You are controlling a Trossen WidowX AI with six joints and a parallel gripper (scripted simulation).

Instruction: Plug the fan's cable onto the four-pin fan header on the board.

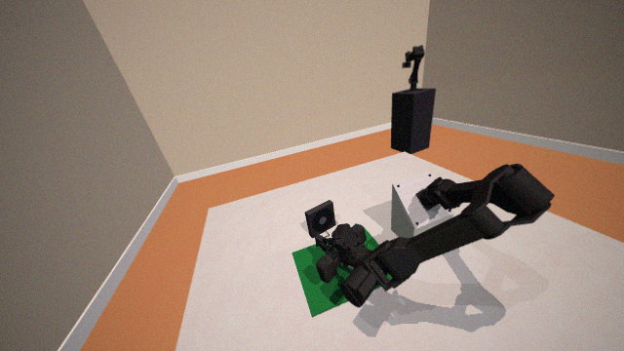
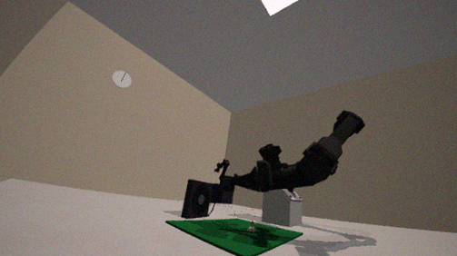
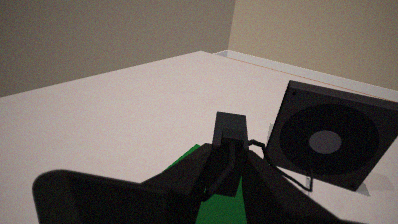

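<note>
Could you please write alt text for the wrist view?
A dark gripper holds the black plug of a fan's cable in front of the camera, with the square fan upright at right and part of a green board below.

From here, I have my arm stretched low and forward, its end effector [image 1: 322, 240] [image 2: 222, 181] [image 3: 226, 153] pitched nearly level and clamped nearly closed.

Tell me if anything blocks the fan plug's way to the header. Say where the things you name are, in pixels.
Nothing visible does. The plug [image 3: 231, 122] is in the hand [image 1: 319, 239] [image 2: 224, 181] [image 3: 226, 153], raised, with open space towards the header [image 2: 251, 228] in the exterior view; the top view hides the header.
</note>
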